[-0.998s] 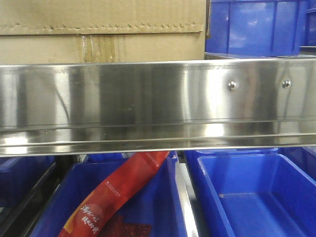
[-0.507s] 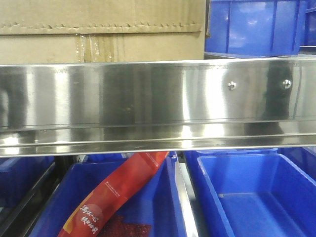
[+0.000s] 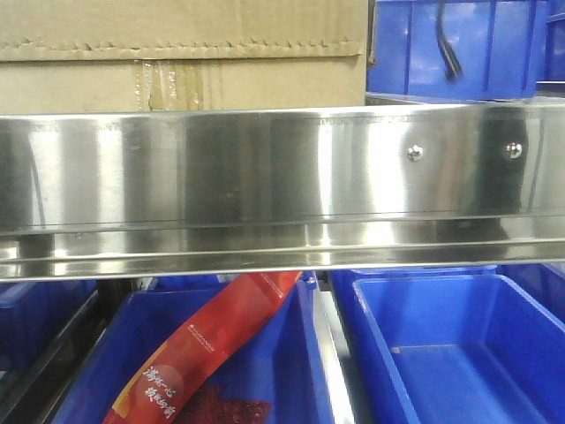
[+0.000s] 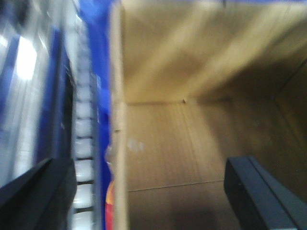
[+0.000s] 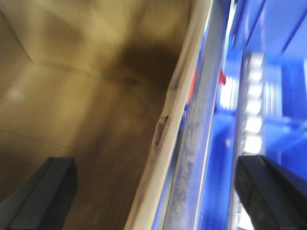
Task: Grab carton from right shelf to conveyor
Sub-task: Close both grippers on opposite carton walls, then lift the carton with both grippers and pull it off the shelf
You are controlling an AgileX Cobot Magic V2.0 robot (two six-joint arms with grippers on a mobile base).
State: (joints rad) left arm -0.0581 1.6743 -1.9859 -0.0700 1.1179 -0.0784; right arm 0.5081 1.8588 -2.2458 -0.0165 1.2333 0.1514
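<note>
Carton (image 3: 181, 53), one; red packet (image 3: 205, 343), one.

A cardboard carton (image 3: 177, 53) and a blue bin (image 3: 459, 49) sit side by side on a polished steel shelf (image 3: 265, 177).

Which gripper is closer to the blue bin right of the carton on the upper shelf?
Right. The right gripper straddles the wall of the carton beside that blue bin; the left gripper straddles another wall, seemingly the far side.

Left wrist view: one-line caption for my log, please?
Open left pincer straddles a side wall of the carton, one finger inside, one outside; image blurred.
</note>
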